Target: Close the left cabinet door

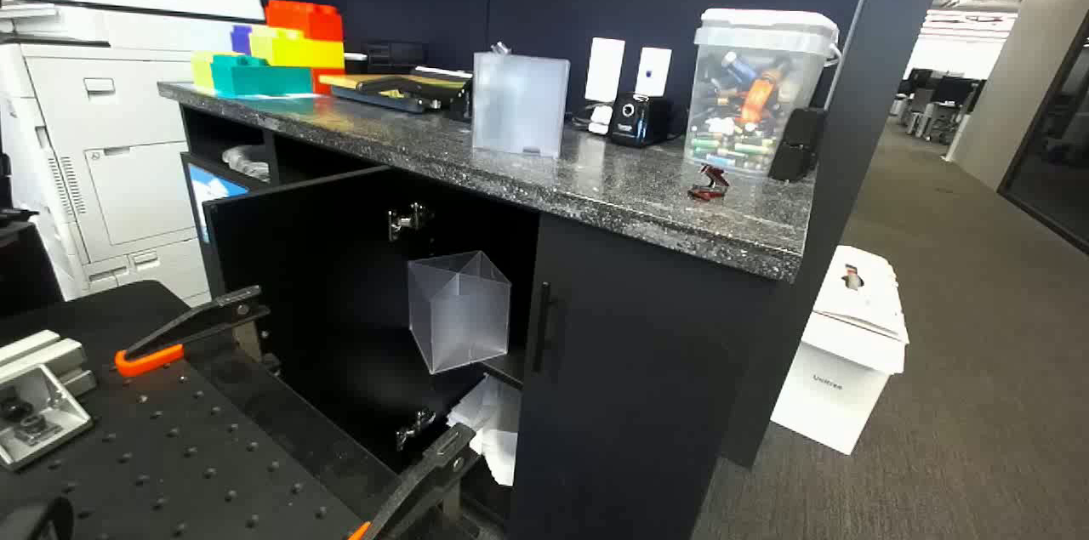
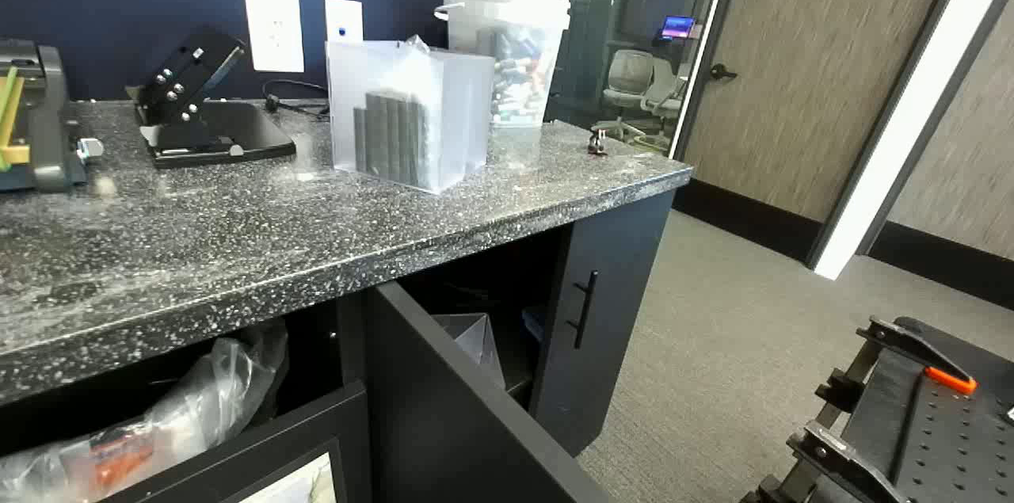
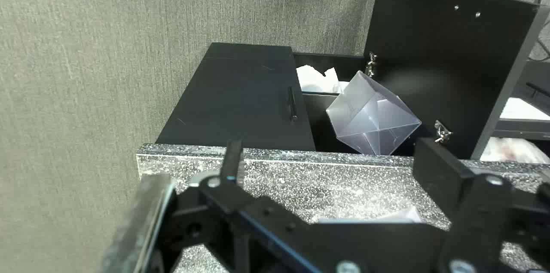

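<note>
Speckled desk (image 2: 198,226) is shown in both exterior views. Left cabinet door (image 1: 315,310) is hung below it, swung wide open, black inner face exposed. Bar-handled door (image 1: 638,378) is closed. Lidded tub (image 1: 766,33) is parked on the desk near its end. Clear box (image 1: 468,319) is set between the two doors. Pincer (image 3: 333,161) is positioned over the desk, fingers (image 3: 438,174) spread wide, nothing gripped. Metal hinges (image 1: 414,217) are exposed on the open door.
</note>
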Available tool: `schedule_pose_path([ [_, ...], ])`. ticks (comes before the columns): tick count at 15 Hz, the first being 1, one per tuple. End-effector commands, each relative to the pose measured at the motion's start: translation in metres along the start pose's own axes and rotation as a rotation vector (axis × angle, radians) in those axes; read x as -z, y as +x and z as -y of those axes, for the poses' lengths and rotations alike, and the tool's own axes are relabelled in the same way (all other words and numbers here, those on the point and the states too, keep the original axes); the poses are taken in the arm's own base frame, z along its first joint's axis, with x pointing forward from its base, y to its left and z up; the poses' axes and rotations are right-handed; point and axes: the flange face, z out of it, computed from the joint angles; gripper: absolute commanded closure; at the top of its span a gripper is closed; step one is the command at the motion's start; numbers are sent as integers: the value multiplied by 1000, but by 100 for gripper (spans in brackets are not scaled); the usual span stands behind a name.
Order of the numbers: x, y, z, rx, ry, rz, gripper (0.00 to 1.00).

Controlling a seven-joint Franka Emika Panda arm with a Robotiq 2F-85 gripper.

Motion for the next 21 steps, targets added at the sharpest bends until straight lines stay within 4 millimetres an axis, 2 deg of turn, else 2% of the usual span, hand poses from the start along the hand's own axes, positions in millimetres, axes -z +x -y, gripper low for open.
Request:
schedule_pose_path([
  [1, 1, 0, 0, 0, 0, -1, 0],
  [7, 2, 1, 0, 0, -1, -4, 0],
  [8, -9, 11, 4, 10, -4, 29, 0],
  [10, -33, 34, 24, 28, -2, 59, 0],
  [13, -76, 66, 80, 72, 42, 90, 0],
  [17, -125, 101, 175, 67, 128, 86, 0],
  [19, -153, 109, 228, 56, 178, 101, 0],
  [21, -178, 108, 282, 42, 221, 118, 0],
])
